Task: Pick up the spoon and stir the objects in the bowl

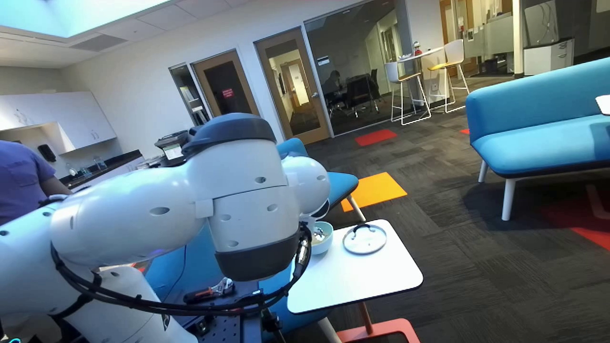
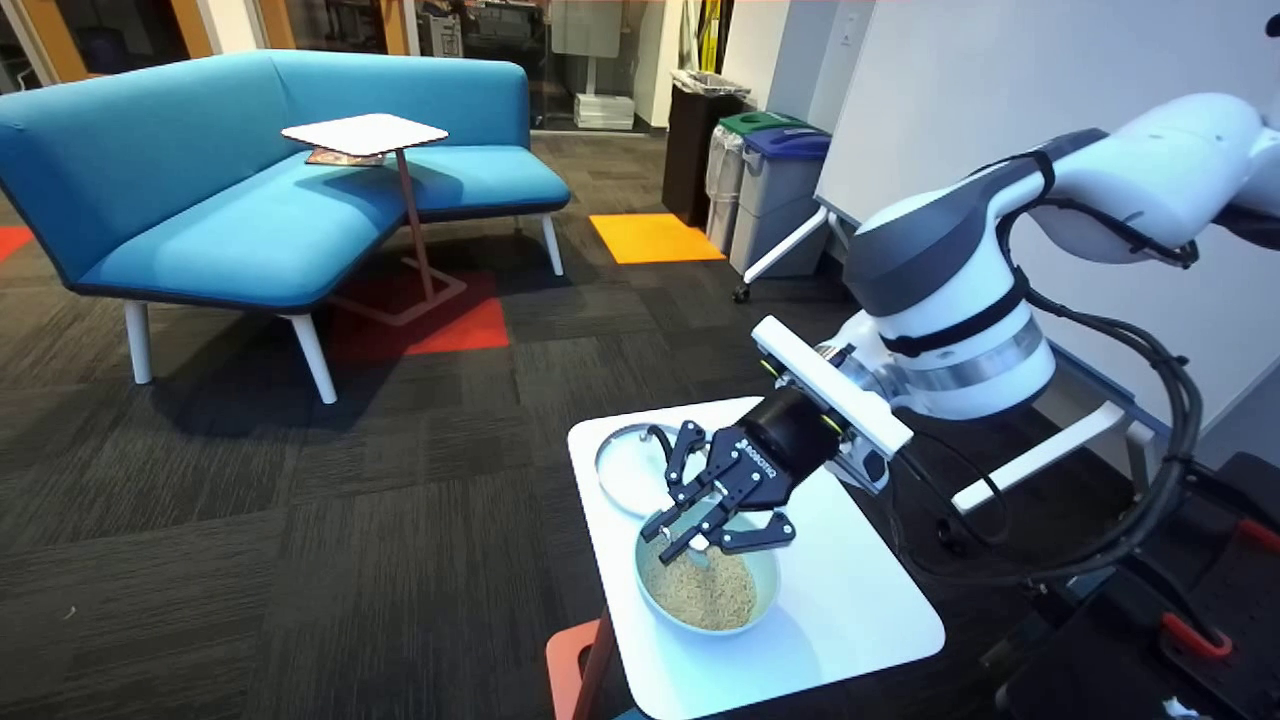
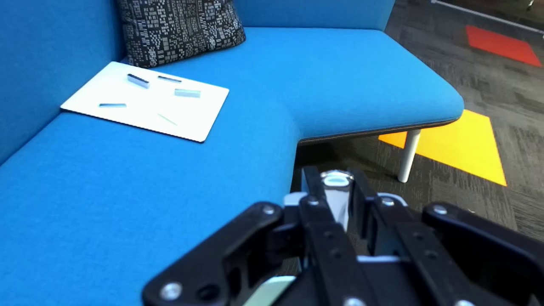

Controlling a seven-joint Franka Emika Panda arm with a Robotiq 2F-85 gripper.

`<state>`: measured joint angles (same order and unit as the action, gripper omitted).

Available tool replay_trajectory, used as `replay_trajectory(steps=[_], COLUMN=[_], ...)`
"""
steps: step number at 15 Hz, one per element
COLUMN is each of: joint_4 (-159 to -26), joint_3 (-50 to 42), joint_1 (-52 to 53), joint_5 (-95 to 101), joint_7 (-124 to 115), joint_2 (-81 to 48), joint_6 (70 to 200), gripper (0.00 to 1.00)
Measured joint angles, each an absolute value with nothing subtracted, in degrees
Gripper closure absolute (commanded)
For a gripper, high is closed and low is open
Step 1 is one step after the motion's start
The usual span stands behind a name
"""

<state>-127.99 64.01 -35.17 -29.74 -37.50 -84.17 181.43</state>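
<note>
The pale bluish-white bowl (image 2: 768,585) stands on the small white table and holds beige grainy contents (image 2: 705,595). It also shows in an exterior view (image 1: 324,246), partly behind the arm, and a bit of pale green rim (image 3: 272,290) shows low in the wrist view. My gripper (image 2: 660,544) is tilted over the bowl, with its fingertips above the far rim. In the wrist view the fingertips (image 3: 335,182) close on both sides of the pale, shiny spoon handle (image 3: 338,203). In an exterior view a small part of the spoon (image 2: 698,556) shows below the fingers; its lower end is unclear.
A round glass lid (image 1: 365,239) with a black handle lies on the white table (image 1: 355,281) beside the bowl. A blue sofa (image 3: 238,170) adjoins the table. On it lie a white board (image 3: 148,114) with small pieces and a patterned pillow (image 3: 182,29).
</note>
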Motion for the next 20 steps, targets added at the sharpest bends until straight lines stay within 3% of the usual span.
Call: replay_trajectory(steps=[14,20], joint_4=[-121.6,-116.9], joint_3=[59.7,56.1], joint_1=[-35.1,-29.1], joint_5=[-46.5,-56.6], joint_7=[-32.6,-24.0], joint_2=[-84.1,-80.9], joint_6=[160.8,153.5], gripper=[0.95,0.95])
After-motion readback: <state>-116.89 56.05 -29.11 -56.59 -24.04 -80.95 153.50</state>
